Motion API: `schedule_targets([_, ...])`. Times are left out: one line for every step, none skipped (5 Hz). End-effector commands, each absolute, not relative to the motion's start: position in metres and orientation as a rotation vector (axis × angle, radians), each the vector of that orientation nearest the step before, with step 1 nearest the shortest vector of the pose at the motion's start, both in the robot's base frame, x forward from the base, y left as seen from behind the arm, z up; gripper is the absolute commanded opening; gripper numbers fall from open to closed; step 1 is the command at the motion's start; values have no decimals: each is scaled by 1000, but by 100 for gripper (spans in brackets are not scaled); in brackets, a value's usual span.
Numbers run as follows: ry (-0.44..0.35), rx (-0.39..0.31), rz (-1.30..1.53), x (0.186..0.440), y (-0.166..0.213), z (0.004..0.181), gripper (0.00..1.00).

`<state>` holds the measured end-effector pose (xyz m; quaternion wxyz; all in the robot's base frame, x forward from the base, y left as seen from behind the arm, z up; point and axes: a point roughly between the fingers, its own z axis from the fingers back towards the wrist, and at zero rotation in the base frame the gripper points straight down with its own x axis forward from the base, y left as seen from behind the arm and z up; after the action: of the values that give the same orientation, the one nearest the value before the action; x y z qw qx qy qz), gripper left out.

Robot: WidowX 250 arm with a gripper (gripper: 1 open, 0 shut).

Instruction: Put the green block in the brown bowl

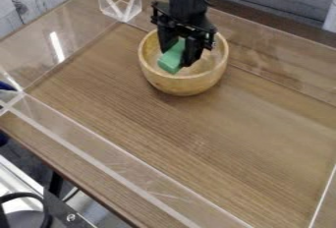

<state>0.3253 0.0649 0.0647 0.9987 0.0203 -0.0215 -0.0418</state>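
One black claw is clamped on the green block inside the brown bowl, on the wooden surface. At left, a small clear plastic piece stands on the surface, apart from the bowl. To its right, the block tilts in the bowl's left half, its long axis running diagonally in the view, lower end pointing toward the near left wall, upper end reaching up between the claw's fingers. The bowl sits upright around it, its right side bare of the block.

Clear tape along wooden tabletop
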Motion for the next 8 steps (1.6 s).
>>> schedule_targets([-96,45,-72,331,68,82,0])
schedule_targets([-103,37,-68,331,67,85,0])
schedule_targets([-109,29,-64,332,66,88,0])
schedule_targets([-116,21,-61,333,64,92,0])
schedule_targets([-124,13,-57,333,63,95,0])
schedule_targets([-117,15,-54,335,65,93,0])
schedule_targets([-110,16,-50,336,68,89,0])
schedule_targets([-103,18,-47,338,70,86,0])
